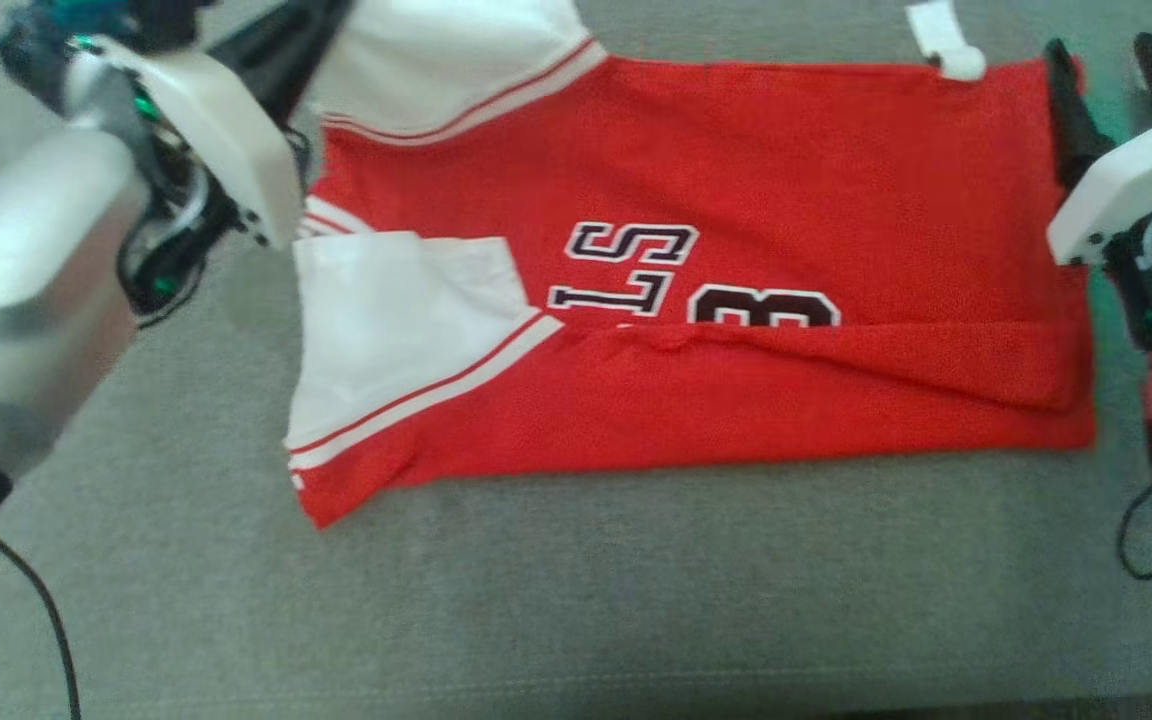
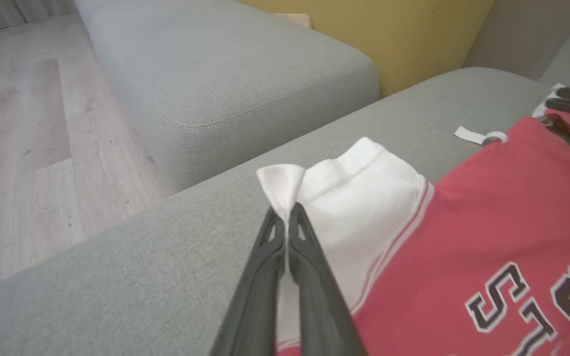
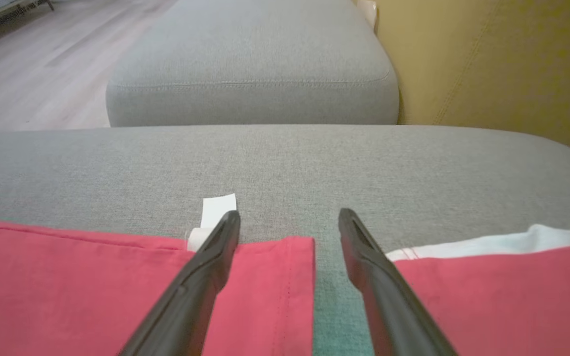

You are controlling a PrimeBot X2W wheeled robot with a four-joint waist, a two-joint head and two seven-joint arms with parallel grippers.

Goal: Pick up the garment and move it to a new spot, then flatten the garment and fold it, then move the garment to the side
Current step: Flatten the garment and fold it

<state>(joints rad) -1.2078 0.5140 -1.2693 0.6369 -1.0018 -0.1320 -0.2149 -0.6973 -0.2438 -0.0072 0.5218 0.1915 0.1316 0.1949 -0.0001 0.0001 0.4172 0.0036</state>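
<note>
Risk: left fingers (image 2: 260, 282) clamped on only the sleeve tip (image 2: 281, 185), could slip w/ a pull. right fingers (image 3: 211, 257) apart over jersey hem (image 3: 275, 252), prob not gripping, so fold skews.

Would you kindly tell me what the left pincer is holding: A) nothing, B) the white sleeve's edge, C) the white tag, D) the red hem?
B: in the left wrist view the left pincer is shut on a fold of the white sleeve.

A grey fabric sofa (image 3: 285, 163) with a matching ottoman (image 3: 255, 64), a mustard-yellow cushion (image 3: 488, 59), pale wood-plank floor (image 2: 23, 148).
</note>
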